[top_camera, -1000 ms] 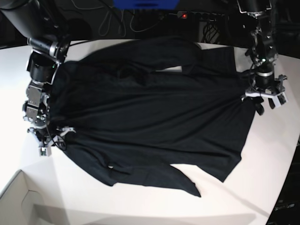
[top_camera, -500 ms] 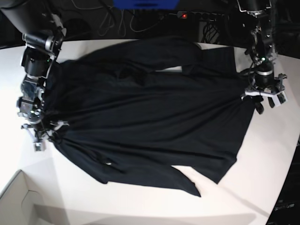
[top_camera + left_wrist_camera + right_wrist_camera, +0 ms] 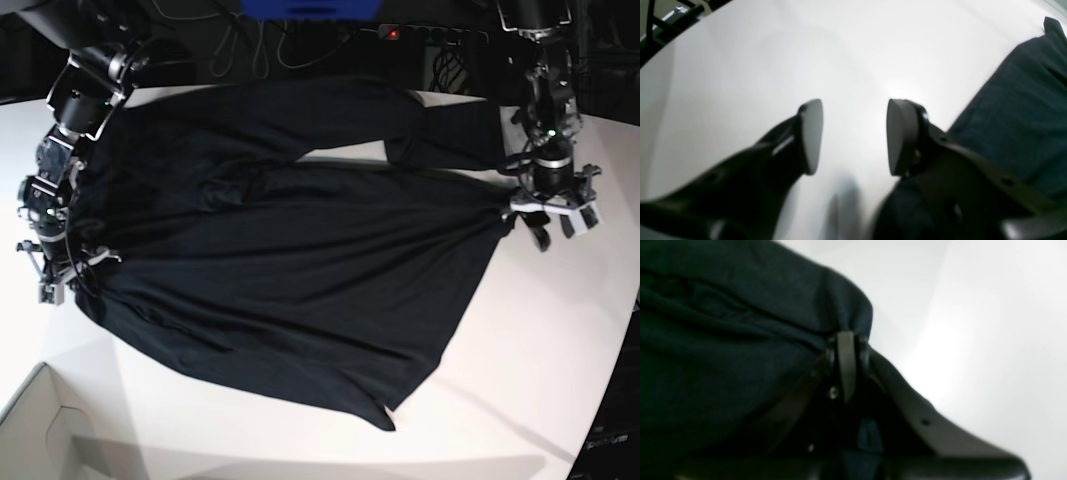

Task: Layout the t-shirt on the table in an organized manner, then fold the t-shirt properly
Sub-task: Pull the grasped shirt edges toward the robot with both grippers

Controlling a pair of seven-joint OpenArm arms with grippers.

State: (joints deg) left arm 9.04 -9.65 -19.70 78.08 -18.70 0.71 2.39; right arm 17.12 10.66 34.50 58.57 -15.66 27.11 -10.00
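Observation:
The black t-shirt [image 3: 290,260] lies spread across the white table [image 3: 560,340], with folds near its upper edge. On the base view's left, my right gripper [image 3: 58,272] is shut on the shirt's edge. The right wrist view shows its closed fingertips [image 3: 846,340] pinching a bunched fold of the t-shirt [image 3: 723,340]. On the base view's right, my left gripper [image 3: 555,215] stands at the shirt's other edge. It is open [image 3: 855,136], with only bare table between its pads [image 3: 811,133]; the t-shirt [image 3: 1013,110] lies just beside its right finger.
A pale cardboard box corner [image 3: 50,430] sits at the lower left. A power strip with a red light [image 3: 395,33] and cables lie behind the table's far edge. The table's curved edge [image 3: 612,400] runs down the right side.
My right gripper has shut on the shirt's edge and pulled it leftward in the base view. The shirt has been drawn out flatter and its lower corner has shifted left. The left arm barely moved.

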